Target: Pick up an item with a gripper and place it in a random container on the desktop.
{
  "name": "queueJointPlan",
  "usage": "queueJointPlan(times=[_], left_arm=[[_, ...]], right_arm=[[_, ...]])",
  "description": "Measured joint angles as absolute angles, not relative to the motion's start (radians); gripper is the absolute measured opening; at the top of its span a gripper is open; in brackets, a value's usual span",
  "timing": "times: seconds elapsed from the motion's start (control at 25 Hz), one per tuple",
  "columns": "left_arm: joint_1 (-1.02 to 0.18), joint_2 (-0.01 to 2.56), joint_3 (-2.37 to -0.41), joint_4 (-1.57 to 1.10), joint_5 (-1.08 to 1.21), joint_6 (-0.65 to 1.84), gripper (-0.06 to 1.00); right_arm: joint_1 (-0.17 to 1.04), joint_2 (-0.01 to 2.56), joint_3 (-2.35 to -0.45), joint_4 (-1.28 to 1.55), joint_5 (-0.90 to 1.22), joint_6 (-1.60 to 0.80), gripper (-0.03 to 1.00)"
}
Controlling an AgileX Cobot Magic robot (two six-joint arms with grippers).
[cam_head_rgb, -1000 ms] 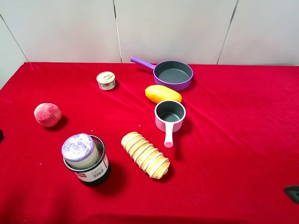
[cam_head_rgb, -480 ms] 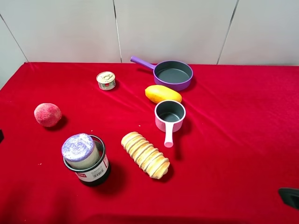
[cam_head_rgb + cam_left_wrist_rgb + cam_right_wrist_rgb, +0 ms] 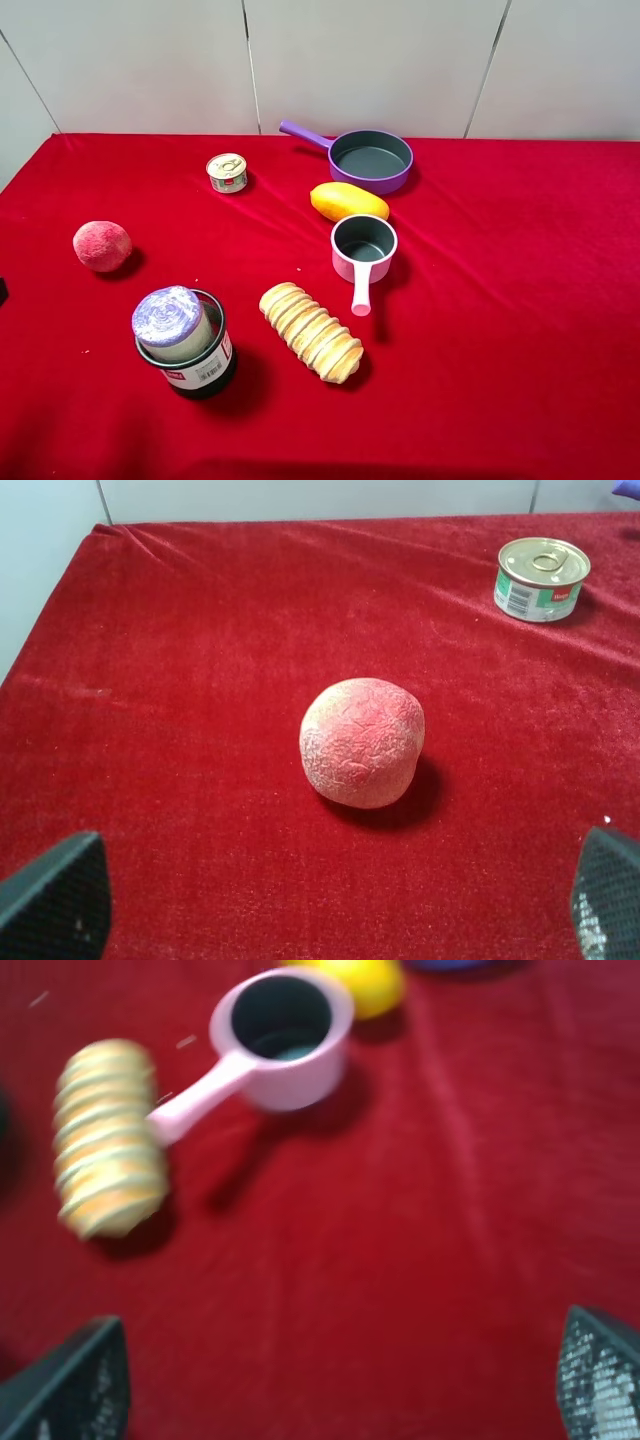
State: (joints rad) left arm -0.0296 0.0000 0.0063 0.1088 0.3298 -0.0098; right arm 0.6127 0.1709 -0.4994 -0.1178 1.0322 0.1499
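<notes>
Right hand (image 3: 340, 1380) first: in its wrist view the two dark fingertips (image 3: 70, 1380) stand far apart at the frame corners, nothing between them but red cloth. Left hand (image 3: 340, 900) the same story, its fingertips (image 3: 55, 895) spread wide and empty over the tabletop (image 3: 500, 300). Only a sliver of the left hand shows in the high view.

Ahead of the right hand lies the ridged bread roll (image 3: 108, 1140), and close to it is the handle of the pink saucepan (image 3: 280, 1035), with a yellow fruit (image 3: 365, 980) just behind the pan. That view is blurred. Ahead of the left hand sits the reddish peach (image 3: 362, 742), alone on the cloth, and well beyond it the small tin can (image 3: 541, 578).

From the high view, taking the pink saucepan as the clock's centre: the white canister (image 3: 170, 322) with its crinkled purple top stands upright inside the black mesh cup (image 3: 205, 365), down at 8 o'clock. The bread roll lies at 7 o'clock, between cup and saucepan, apart from the cup. The peach is out at 9, the tin can at 10, the yellow fruit just at 12, and the purple frying pan (image 3: 370, 160) beyond it
</notes>
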Motion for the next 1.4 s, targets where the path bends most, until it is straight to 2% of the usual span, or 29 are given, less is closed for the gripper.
queueJointPlan(times=[0.24, 0.6, 0.76, 1.4], left_arm=[[-0.03, 0.0, 0.006, 0.109, 0.33, -0.01, 0.91], [-0.03, 0.0, 0.006, 0.109, 0.33, -0.01, 0.91], [-0.03, 0.0, 0.006, 0.109, 0.33, -0.01, 0.91], [-0.03, 0.0, 0.006, 0.109, 0.33, -0.01, 0.91]], right_arm=[[0.389, 0.064, -0.499, -0.088, 1.033, 0.11, 0.64], [0.184, -0.004, -0.499, -0.072, 1.033, 0.088, 0.64], [0.151, -0.004, -0.499, -0.064, 1.033, 0.083, 0.64], [0.145, -0.006, -0.499, -0.06, 1.033, 0.079, 0.64]])
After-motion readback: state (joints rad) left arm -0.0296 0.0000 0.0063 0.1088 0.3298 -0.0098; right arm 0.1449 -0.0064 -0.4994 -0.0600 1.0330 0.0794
